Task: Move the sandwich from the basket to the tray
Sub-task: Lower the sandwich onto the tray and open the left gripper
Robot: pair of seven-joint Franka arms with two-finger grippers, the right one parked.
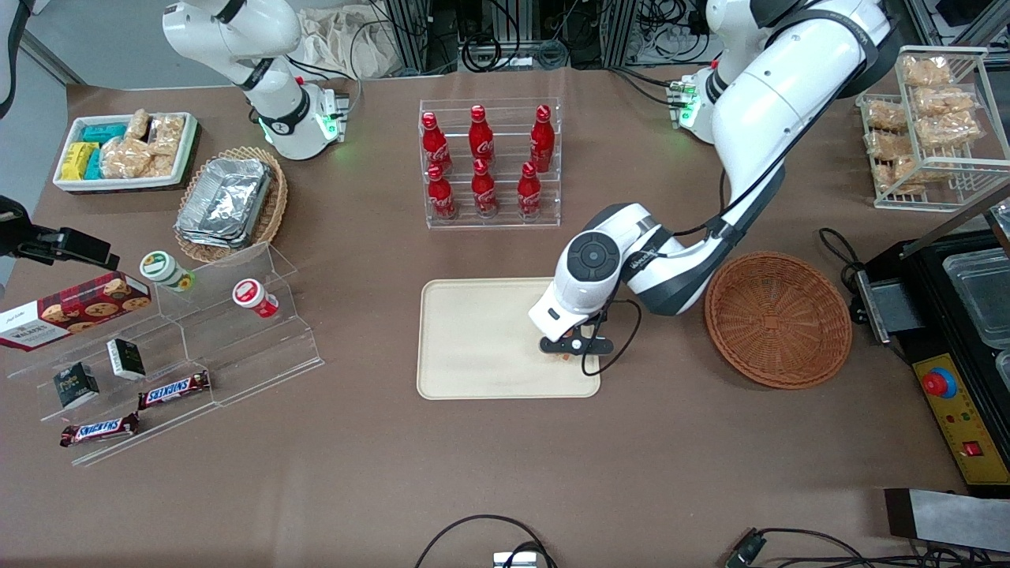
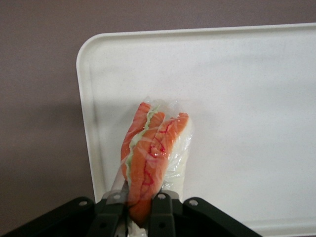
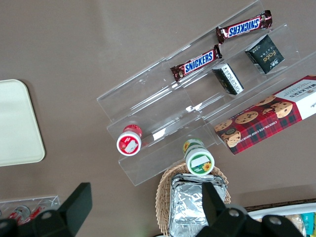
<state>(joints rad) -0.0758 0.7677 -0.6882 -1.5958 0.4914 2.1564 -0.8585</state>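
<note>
gripper (image 1: 575,346) clenched on one sandwich (image 2: 153,158) | sandwich's long axis runs straight out from the fingers (image 2: 112,210), orange-red cut edge facing the wrist camera | one tray (image 1: 473,339) directly beneath | one basket (image 1: 777,319) beside, holding nothing

brown table (image 1: 505,457) bears tray (image 1: 473,339), basket (image 1: 777,319).
</note>
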